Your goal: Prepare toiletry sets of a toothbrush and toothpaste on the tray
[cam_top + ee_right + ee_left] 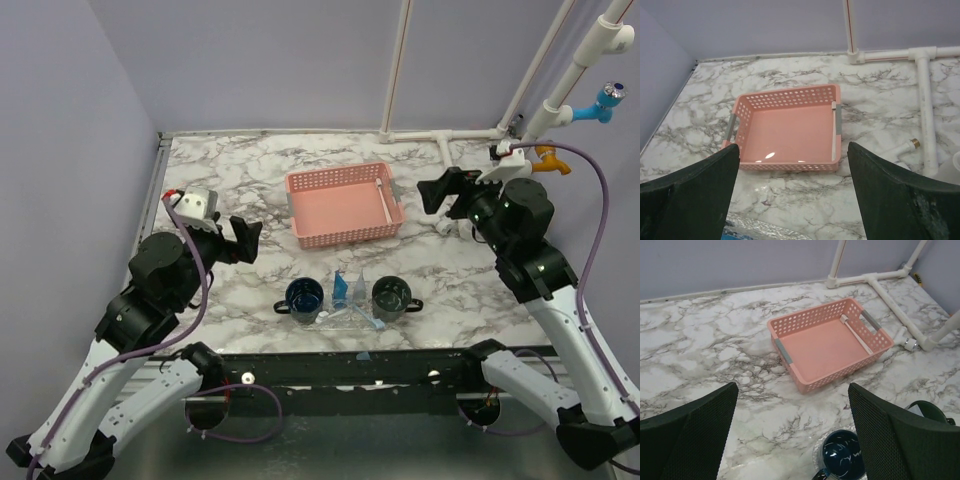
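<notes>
The clear tray [330, 322] lies near the table's front edge. On it stand a navy mug [304, 296] and a dark green mug [390, 297], with small blue tubes [349, 289] upright between them. A slim light-blue strip [362, 320] in front of the tubes looks like the toothbrush, too small to be sure. My left gripper [246, 240] hovers open to the left of the tray, with the navy mug [842, 460] below its right finger [900, 440]. My right gripper [438, 190] hangs open to the right of the basket, empty.
A pink lattice basket [340, 205] sits mid-table behind the tray, with a white toothbrush [384, 198] along its right wall. White pipes [440, 133] run along the back edge and up the right corner. Purple walls close the left and back.
</notes>
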Controlling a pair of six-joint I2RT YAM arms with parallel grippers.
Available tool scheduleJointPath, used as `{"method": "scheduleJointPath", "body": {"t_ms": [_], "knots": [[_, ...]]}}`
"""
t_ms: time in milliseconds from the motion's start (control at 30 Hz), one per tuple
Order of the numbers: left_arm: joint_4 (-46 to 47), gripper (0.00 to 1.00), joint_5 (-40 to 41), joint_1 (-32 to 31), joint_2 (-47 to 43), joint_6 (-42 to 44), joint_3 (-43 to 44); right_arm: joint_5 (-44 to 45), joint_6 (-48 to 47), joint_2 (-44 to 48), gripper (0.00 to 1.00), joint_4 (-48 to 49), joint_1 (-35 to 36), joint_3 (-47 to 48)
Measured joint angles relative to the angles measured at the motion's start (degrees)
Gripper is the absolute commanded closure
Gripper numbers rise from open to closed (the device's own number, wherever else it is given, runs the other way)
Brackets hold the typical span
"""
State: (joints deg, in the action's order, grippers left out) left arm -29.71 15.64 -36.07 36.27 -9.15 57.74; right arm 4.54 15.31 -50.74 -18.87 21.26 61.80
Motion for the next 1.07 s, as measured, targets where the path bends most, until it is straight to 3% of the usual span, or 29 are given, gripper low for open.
{"method": "scheduleJointPath", "body": {"t_ms": [133, 1067], "knots": [[0.07, 0.01, -2.14, 0.02, -3.50, -0.13, -0.02, -2.51, 0.07, 1.51, 0.00, -0.11, 0.00, -0.04], [0.31, 0.01, -7.78, 0.02, -14.23, -3.69, -5.66, -5.84, 0.04, 11.17, 0.00, -4.39, 0.00, -3.37]]}}
